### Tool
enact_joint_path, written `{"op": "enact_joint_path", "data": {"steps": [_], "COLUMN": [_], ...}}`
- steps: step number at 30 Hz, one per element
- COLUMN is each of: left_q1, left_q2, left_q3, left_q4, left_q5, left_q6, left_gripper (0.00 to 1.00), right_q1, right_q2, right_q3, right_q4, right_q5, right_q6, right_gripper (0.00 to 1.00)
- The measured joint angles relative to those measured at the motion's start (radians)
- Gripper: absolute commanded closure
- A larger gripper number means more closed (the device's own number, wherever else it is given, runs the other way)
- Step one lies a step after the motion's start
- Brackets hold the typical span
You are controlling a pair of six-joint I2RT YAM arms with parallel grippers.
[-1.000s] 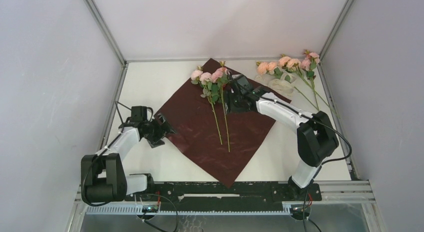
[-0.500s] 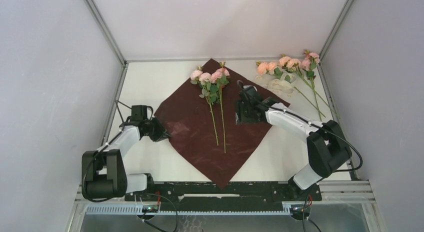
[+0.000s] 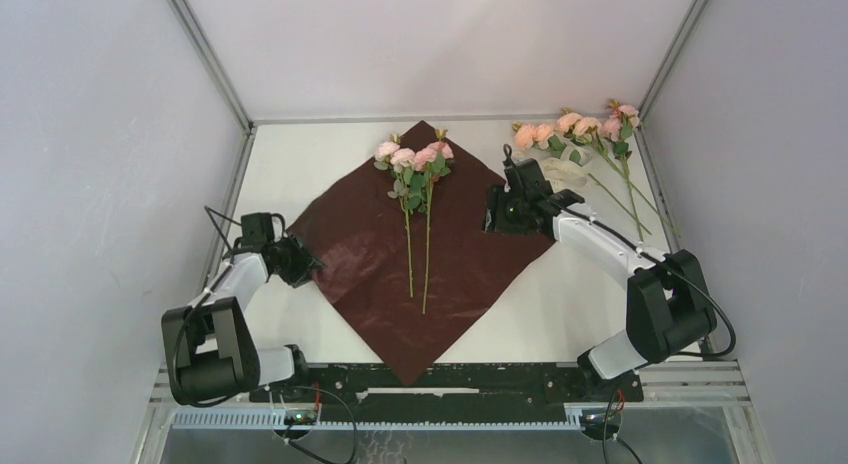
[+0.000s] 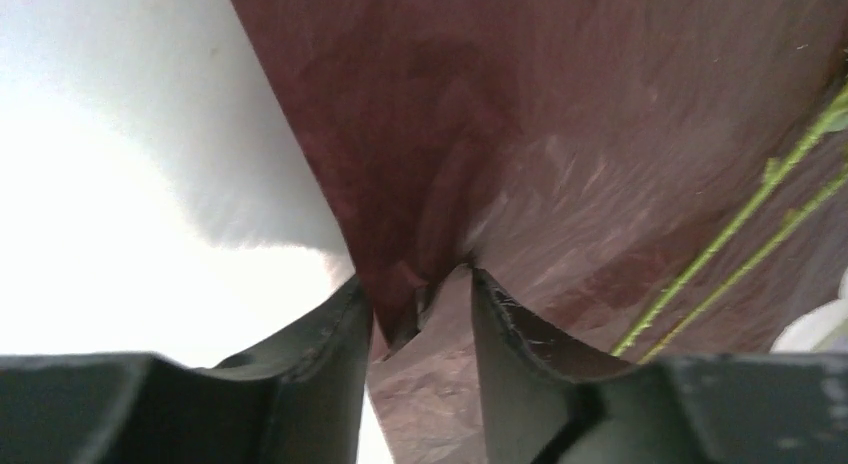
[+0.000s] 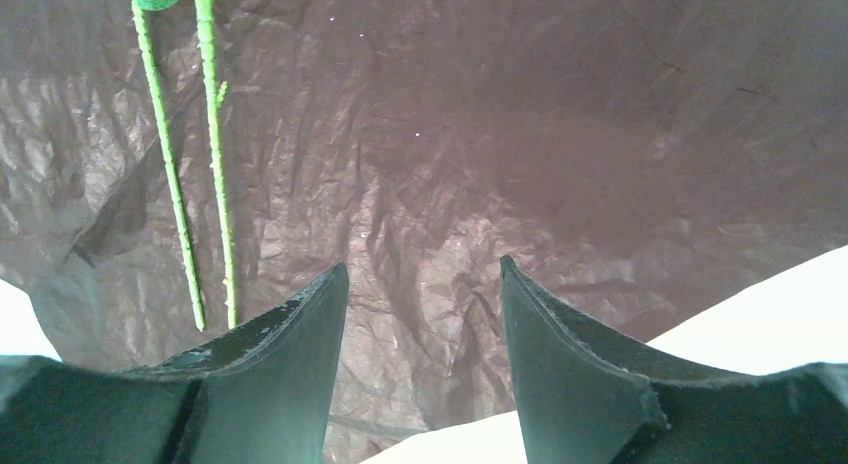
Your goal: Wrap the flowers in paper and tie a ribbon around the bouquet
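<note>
My left gripper [image 4: 415, 294] is drawn narrow on the left corner of the paper [image 3: 380, 269], with a fold of the red sheet bunched between its fingers [image 4: 335, 329]. A second ago it stood wide beside that edge. Since then it has pulled back towards the left wall, and the sheet has slid left and nearer with it.

My right gripper [image 5: 422, 284] hangs with its jaws apart over the paper's right corner. It has backed away from the flowers [image 3: 412, 156], which it was next to a second ago. They lie on the paper, heads towards the far corner.

There is bare table [image 3: 300, 164] to the far left and along the near right edge. The other roses [image 3: 575, 126] and the ribbon [image 3: 560, 171] crowd the far right corner.

Only the left wrist view shows the pinched fold. The right wrist view shows the stems [image 5: 170, 184] lying well left of its fingers.
</note>
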Motion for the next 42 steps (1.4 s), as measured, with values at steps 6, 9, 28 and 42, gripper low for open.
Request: {"op": "enact_joint_path", "data": {"steps": [6,9,28,42], "left_q1": [0.014,0.031,-0.178,-0.069], "left_q2": [-0.010,-0.075,0.314,0.402], "left_q3": [0.026,0.065,0.335,0.386], "left_q4": [-0.090,-0.143,-0.138,-0.168], "left_q5": [-0.115,-0.189,-0.166,-0.250], "left_q6": [0.034,0.059,0.332,0.508], "left_gripper": [0.34,0.33,0.63,0.51], "right_q1": [0.004,-0.005,-0.269,-0.354], "right_q2": [0.000,0.011,0.291,0.349], "right_q3": [0.000,0.000,0.002,0.097], "right_q4": [0.010,0.011,0.062,-0.061], "right_q5": [-0.027,-0.034,-0.188,-0.262], "right_q6": [0.000,-0.001,-0.016,-0.037], "right_gripper": [0.40,0.51,0.96,0.91]}}
